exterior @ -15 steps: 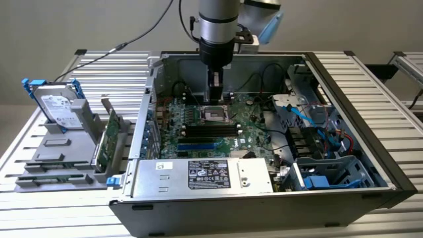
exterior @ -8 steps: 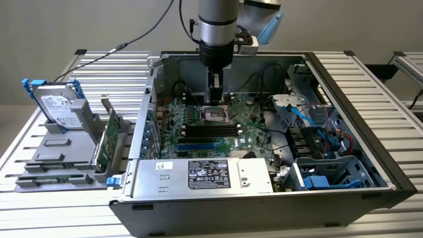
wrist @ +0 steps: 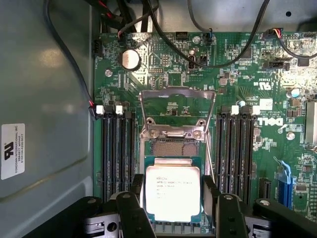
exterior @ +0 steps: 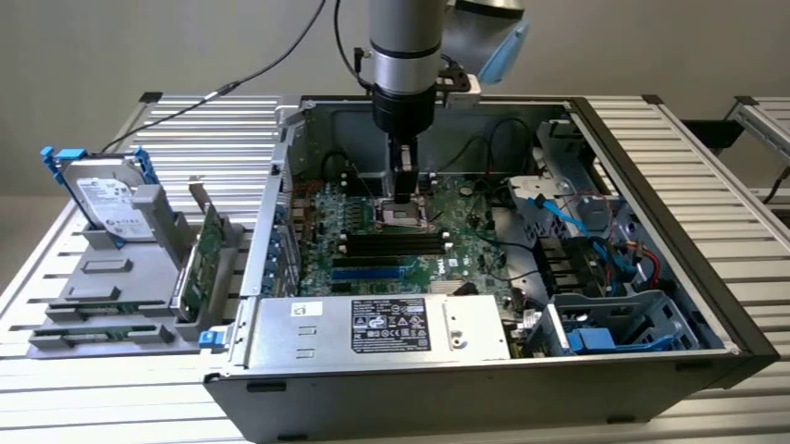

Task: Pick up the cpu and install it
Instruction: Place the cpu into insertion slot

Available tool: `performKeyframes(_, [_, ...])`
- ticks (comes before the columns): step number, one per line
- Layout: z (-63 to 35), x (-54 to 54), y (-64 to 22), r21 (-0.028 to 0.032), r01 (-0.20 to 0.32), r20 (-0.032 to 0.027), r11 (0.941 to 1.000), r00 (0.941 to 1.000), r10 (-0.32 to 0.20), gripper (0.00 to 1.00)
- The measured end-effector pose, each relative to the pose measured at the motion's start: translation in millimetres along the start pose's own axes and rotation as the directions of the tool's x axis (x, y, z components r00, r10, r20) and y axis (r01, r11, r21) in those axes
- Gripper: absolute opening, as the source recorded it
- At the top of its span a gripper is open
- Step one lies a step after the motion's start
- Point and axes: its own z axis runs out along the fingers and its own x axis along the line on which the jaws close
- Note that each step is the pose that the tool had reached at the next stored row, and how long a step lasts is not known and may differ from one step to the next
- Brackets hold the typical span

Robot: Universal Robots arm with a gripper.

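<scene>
In the wrist view, the gripper (wrist: 173,184) is clamped on the cpu (wrist: 172,193). Its dark fingers (wrist: 138,191) press against two opposite edges of the silver square. The chip hangs over the socket (wrist: 174,147), hiding most of it; a strip of the contact grid shows past its far edge. The hinged retention frame (wrist: 177,91) is flipped open above that, and memory slots (wrist: 116,153) run along both sides.

The exterior view gives the wider setting (the chip itself is too small to make out there). The gripper (exterior: 404,199) reaches straight down into the open computer case (exterior: 691,305) onto the green motherboard (exterior: 457,231). At the exterior view's left, a hard drive (exterior: 109,199) and a green card (exterior: 203,259) stand upright in a grey holder (exterior: 99,305).
</scene>
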Motion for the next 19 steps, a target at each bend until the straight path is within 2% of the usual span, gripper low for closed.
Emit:
performKeyframes(4, [4.6,-0.3,-1.8,-0.0189,0.009,0.0,0.9998,1.0,-0.009,0.55])
performKeyframes(6, [6.7,-0.4,-4.1,-0.0234,0.01,0.0001,0.9997,1.0,-0.01,0.55])
performKeyframes(9, [9.7,-0.6,-6.9,-0.0249,0.01,0.0001,0.9996,0.9999,-0.01,0.55])
performKeyframes(19, [23.4,-1.6,-7.5,-0.0289,0.011,0.0001,0.9995,0.9999,-0.011,0.55])
